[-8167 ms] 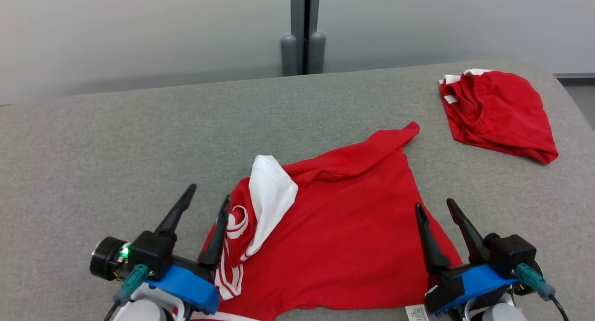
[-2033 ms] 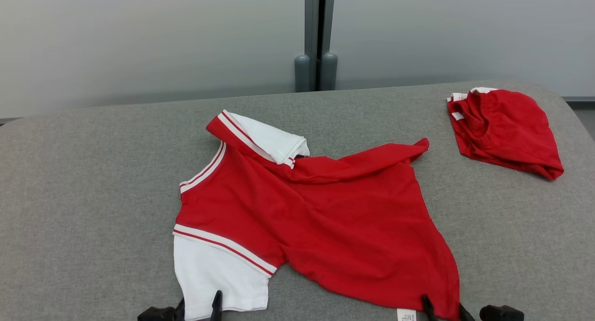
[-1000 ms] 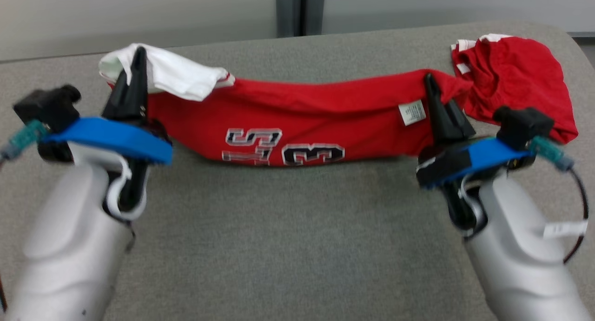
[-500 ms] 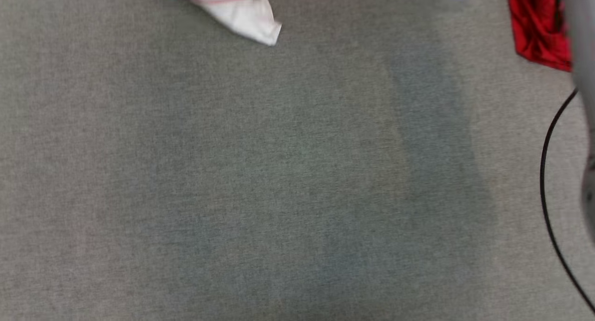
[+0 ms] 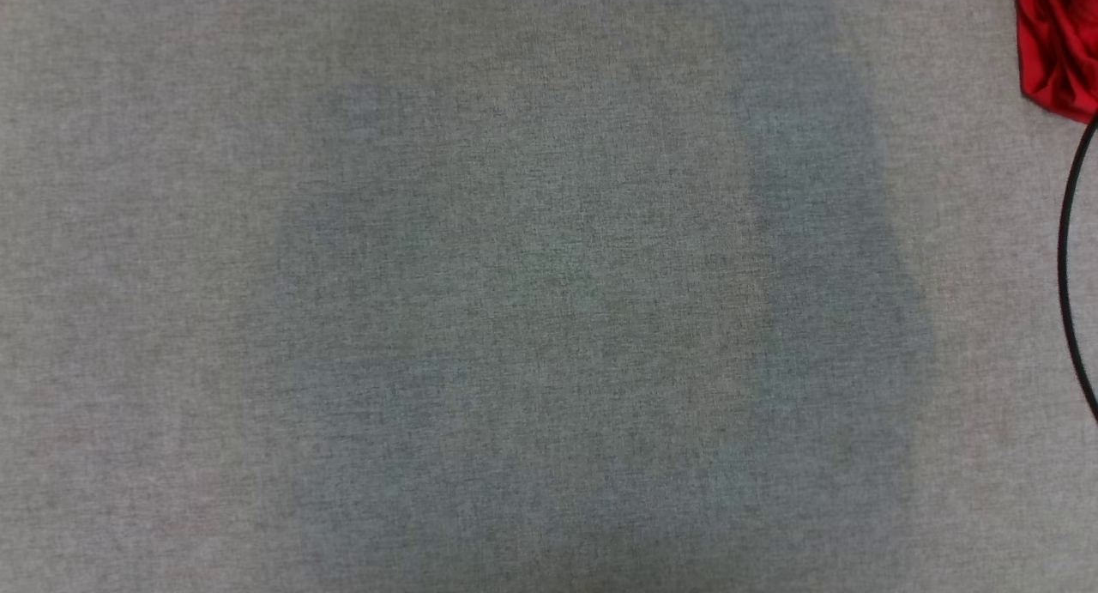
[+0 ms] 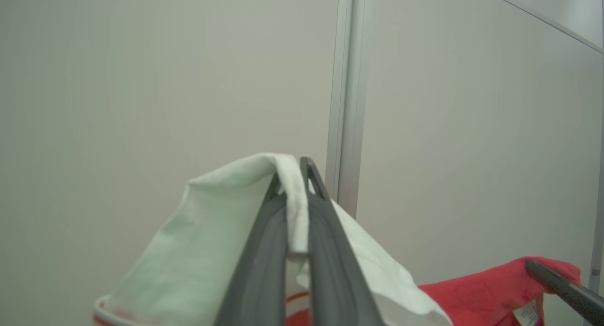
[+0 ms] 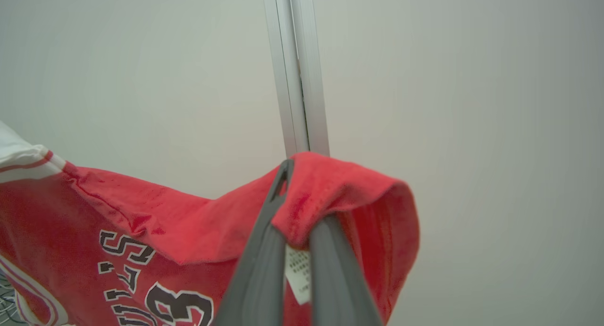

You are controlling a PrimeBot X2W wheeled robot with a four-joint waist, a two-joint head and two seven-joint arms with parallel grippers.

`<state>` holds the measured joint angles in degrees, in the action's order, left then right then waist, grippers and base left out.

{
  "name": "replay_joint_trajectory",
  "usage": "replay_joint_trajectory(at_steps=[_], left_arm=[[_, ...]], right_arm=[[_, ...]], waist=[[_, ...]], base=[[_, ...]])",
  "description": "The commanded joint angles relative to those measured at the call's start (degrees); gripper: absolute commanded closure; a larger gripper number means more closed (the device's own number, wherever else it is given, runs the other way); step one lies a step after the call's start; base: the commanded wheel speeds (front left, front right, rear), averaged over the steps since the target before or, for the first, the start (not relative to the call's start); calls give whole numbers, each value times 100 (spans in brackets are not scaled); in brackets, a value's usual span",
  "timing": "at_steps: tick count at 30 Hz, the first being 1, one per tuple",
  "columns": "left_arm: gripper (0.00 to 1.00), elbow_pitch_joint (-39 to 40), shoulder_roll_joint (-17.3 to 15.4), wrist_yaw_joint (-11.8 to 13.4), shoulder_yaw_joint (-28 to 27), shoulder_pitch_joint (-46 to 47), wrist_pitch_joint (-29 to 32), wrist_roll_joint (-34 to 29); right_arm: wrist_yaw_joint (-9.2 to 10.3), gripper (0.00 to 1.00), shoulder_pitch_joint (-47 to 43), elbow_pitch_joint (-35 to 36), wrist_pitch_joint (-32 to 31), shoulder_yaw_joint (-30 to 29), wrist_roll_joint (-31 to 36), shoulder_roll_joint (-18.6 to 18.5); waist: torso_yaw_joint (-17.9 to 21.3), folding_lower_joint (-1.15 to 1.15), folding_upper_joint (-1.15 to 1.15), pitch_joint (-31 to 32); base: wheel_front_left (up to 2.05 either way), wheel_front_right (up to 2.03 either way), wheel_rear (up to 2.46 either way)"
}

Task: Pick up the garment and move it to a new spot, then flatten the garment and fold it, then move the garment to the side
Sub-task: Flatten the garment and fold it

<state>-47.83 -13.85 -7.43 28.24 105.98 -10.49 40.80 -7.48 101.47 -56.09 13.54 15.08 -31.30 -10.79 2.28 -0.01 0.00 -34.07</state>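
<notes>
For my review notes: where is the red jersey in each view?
Head view: red cloth at top right edge; cannot tell whether it is the jersey.
Left wrist view: jersey bottom centre, pinched by left gripper.
Right wrist view: lower left to centre, pinched by right gripper.
Shared: pale wall post.

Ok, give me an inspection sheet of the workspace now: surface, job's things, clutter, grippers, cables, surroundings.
Surface: grey woven fabric surface, softly shadowed.
Job's things: red and white jersey with black lettering, held up between both grippers.
Clutter: crumpled red cloth, head view's upper right corner.
Grippers: left gripper, jaws shut on the jersey's white end; right gripper, jaws shut on its red end.
Cables: thin black cable curving along the head view's right edge.
Surroundings: pale wall panels with a metal seam.
</notes>
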Motion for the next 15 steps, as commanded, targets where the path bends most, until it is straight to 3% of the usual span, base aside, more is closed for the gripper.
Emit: replay_joint_trajectory(at_steps=[1, 8, 11, 15], left_arm=[[100, -29, -100, -7, 117, -323, -119, 120], [100, 287, -465, -7, 563, -1945, -445, 293], [100, 642, -616, -8, 314, -2844, -476, 401], [100, 1448, -579, 120, -335, -4319, -474, 337]], right_arm=[[-3, 100, -305, -109, 48, 140, -62, -39], [-3, 100, -1583, -23, 152, 499, -652, 104], [-3, 100, -2268, 171, 168, 635, -914, 195], [-3, 100, -3209, 588, 169, 783, -1225, 186]], waist=[[-1, 1, 0, 42], [57, 1, 0, 321], [95, 1, 0, 450], [110, 1, 0, 685]], base=[[0, 0, 0], [0, 0, 0], [0, 0, 0], [0, 0, 0]])
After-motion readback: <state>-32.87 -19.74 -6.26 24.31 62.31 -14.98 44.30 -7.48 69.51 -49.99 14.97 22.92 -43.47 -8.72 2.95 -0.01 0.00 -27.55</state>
